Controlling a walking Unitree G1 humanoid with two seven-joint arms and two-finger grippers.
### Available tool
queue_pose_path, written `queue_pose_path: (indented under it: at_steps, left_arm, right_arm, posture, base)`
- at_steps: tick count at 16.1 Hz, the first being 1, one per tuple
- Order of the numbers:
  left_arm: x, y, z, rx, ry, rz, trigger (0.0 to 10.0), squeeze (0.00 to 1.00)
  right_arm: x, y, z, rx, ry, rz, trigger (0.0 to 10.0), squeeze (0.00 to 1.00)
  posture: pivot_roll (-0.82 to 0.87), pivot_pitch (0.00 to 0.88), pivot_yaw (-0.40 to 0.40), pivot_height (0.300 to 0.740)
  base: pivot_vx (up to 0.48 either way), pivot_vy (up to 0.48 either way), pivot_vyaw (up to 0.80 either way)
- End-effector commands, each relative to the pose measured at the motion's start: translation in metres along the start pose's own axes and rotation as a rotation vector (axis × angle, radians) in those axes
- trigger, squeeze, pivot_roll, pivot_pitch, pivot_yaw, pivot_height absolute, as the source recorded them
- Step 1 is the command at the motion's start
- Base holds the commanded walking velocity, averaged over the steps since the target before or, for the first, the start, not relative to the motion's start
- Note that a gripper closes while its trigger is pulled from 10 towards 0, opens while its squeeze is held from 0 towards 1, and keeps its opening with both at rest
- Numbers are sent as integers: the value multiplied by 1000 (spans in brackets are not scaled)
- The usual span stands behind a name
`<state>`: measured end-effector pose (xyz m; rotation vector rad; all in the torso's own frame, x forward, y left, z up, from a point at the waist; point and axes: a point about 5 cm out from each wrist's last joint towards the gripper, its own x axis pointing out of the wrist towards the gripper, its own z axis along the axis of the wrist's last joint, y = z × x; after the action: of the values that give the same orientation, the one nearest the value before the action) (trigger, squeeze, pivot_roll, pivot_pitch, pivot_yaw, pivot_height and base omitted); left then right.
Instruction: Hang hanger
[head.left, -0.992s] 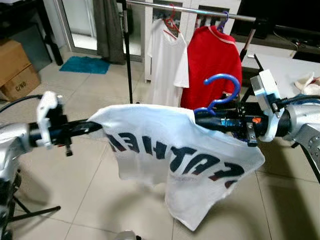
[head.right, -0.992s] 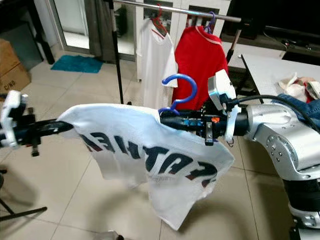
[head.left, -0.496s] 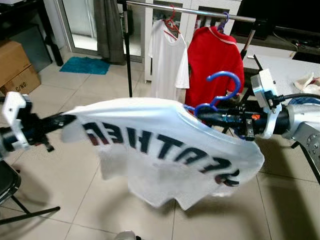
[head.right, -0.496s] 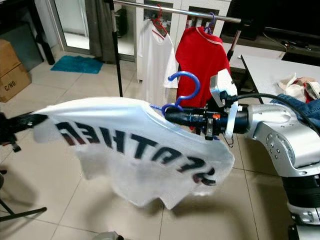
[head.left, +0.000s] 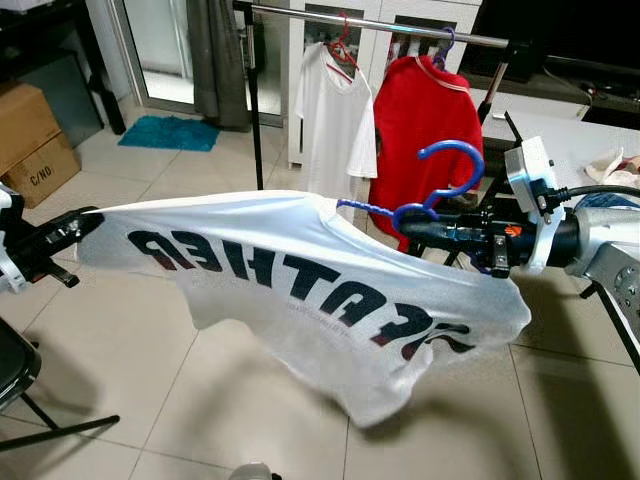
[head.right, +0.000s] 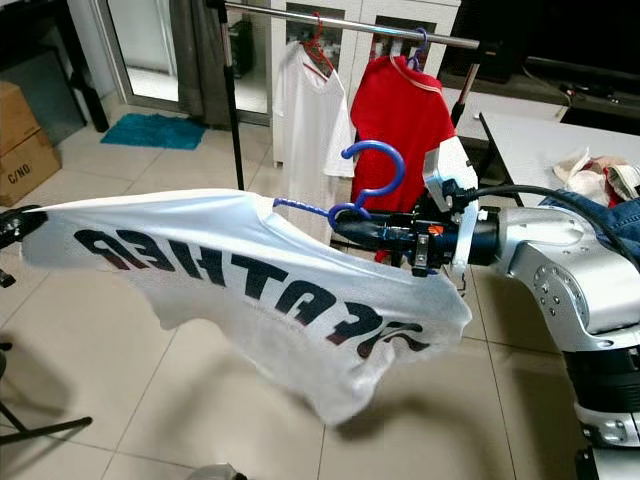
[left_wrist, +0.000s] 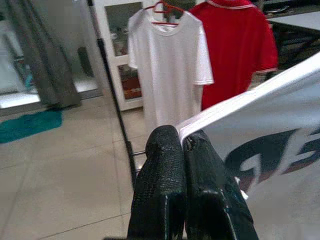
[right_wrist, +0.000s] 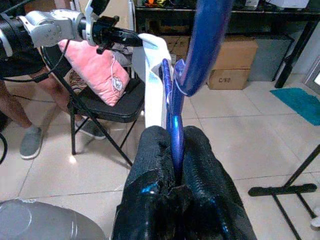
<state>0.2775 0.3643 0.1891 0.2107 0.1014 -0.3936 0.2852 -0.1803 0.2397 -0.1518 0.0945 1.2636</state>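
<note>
Right tool clamped the blue plastic hanger — left tool pinched the white printed T-shirt; metal rail lay ahead, beyond both.

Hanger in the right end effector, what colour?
Blue. The hanger hook curves up above the right end effector, clearest in the left eye view.

Silver arms, textured black gripper fingers
</note>
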Motion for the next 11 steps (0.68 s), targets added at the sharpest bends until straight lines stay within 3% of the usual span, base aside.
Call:
queue_pose_path:
  at_steps: [1,3,5,6,7,8,9,10,11]
  left_arm:
    - [-8,12,9,30,-7,75,0,0]
    - [-12,19,9,36,-11,136,0,0]
    - [-2,0,1,11,-7,14,0,0]
    - [3,-10,-2,-4,-2,-41,2275,0]
    - [5,-15,-4,-12,0,-72,2275,0]
    - [18,-36,-7,-19,-12,-156,10000,0]
    - [22,-44,-7,-21,-24,-181,10000,0]
    - [27,-55,-5,-34,-42,-204,10000,1000]
    - [28,-60,-4,-45,-49,-211,10000,1000]
  right_arm:
    - [-11,-6,9,-35,-14,-45,10000,0]
    - [-11,-6,10,-38,-14,-47,10000,0]
    - [-8,-6,10,-39,-18,-38,10000,0]
    - [-7,-6,10,-40,-19,-35,10000,0]
    - [-6,-6,10,-40,-20,-34,10000,0]
    - [-4,-5,9,-40,-20,-31,10000,0]
    - [-4,-5,8,-41,-15,-32,10000,0]
    - [-3,-3,5,-42,9,-48,10000,0]
    - [-3,-3,3,-39,24,-62,10000,0]
  posture:
    - [71,0,-30,740]
    - [72,0,-33,740]
    - [72,0,-33,740]
    - [78,0,-38,740]
    - [78,0,-38,740]
    - [75,0,-33,740]
    - [73,0,-30,740]
    - [72,0,-28,740]
    - [72,0,-25,740]
  base:
    - [0,0,0]
    - [0,0,0]
    - [0,0,0]
    - [0,0,0]
    - [0,0,0]
    - [0,0,0]
    - [0,0,0]
    - [0,0,0]
    - [0,0,0]
